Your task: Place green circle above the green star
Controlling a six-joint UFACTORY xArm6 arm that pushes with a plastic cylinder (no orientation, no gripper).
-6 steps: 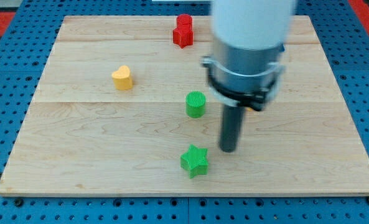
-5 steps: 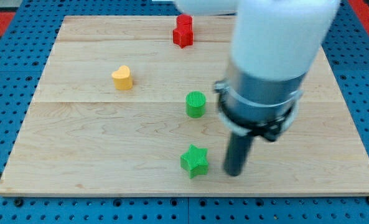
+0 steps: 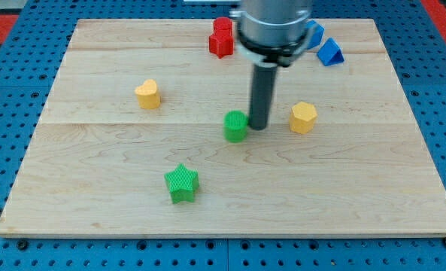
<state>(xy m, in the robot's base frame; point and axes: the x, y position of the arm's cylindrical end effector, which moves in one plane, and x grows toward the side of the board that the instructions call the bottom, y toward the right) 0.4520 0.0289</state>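
Observation:
The green circle (image 3: 235, 126) stands near the middle of the wooden board (image 3: 95, 218). The green star (image 3: 181, 184) lies below it and to the view's left, well apart from it. My tip (image 3: 258, 125) is down on the board right beside the green circle, on its right side, touching it or nearly so. The dark rod rises from there to the arm's grey body at the view's top.
A yellow hexagon block (image 3: 303, 117) sits just right of my tip. A yellow heart block (image 3: 148, 94) lies at the left. A red block (image 3: 221, 38) stands at the top, and blue blocks (image 3: 329, 52) show at the top right, partly behind the arm.
The green star now lies further to the view's left and slightly higher. My tip has moved up from beside the star to the green circle's right side. The yellow hexagon is uncovered.

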